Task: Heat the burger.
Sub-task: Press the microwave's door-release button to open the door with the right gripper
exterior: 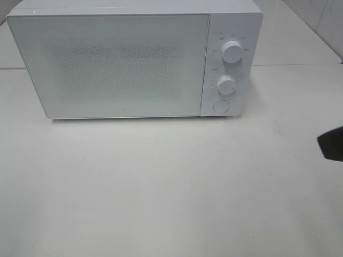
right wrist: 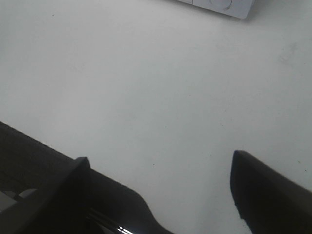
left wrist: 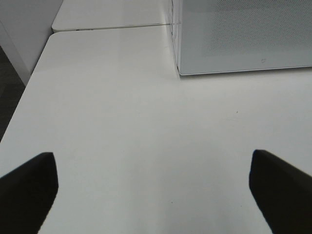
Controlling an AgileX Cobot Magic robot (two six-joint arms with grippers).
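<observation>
Microwave (exterior: 134,59) casing is smooth matte white, boxy with softly rounded corners; there is one of it, standing at the back of the bench (exterior: 161,193). Its door (exterior: 107,64) is shut: a flat, pale grey pane, wide and rectangular, with a fine dotted mesh across the middle that lets nothing behind it be made out. Right of the door runs a narrow white control strip with two round knobs, the upper knob (exterior: 232,51) and the lower knob (exterior: 226,85), each ringed by small grey marks too fine to read, and one flat round button (exterior: 220,106) below them. The bench is a plain off-white slab, smooth and faintly glossy, with a thin seam running off to either side of the microwave. The burger appears in none of the three views, so where it is cannot be told. Two pincers show, one in each wrist view, both with matte black, blunt-ended fingers. The left pincer (left wrist: 152,161) hangs over bare bench in front of the microwave's left front corner, fingers spread wide with nothing between them. The right pincer (right wrist: 158,163) hangs over the bench in front of the button corner, likewise spread apart and gripping nothing.
</observation>
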